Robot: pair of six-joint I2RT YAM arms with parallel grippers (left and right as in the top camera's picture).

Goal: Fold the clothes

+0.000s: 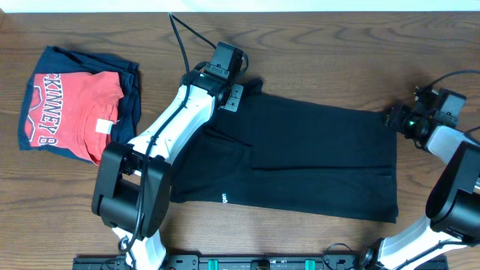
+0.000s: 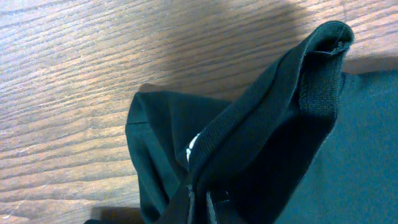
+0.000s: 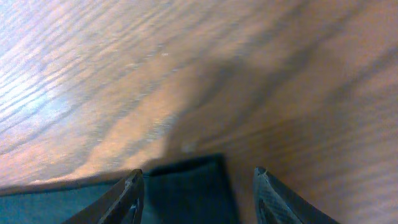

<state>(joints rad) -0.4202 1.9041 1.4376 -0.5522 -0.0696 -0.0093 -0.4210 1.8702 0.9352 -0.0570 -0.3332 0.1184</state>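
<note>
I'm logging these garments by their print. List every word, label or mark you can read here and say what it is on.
"CKINNEY B": white block letters on the red shirt, cut off by the fold.
White mark near the hem of the black shirt: too small to read.
White print at its neck, left wrist view: mostly hidden, unreadable.

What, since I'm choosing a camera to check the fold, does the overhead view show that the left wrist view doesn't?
Only overhead: the whole black shirt laid out, the red T-shirt on a navy garment off to the side, and the right pincer at the shirt's far edge.
Only left wrist: the ribbed collar lifted, seen up close, with white lettering inside the neck.
Both: the black shirt, the wooden table, and the left pincer shut on the shirt's neck.
</note>
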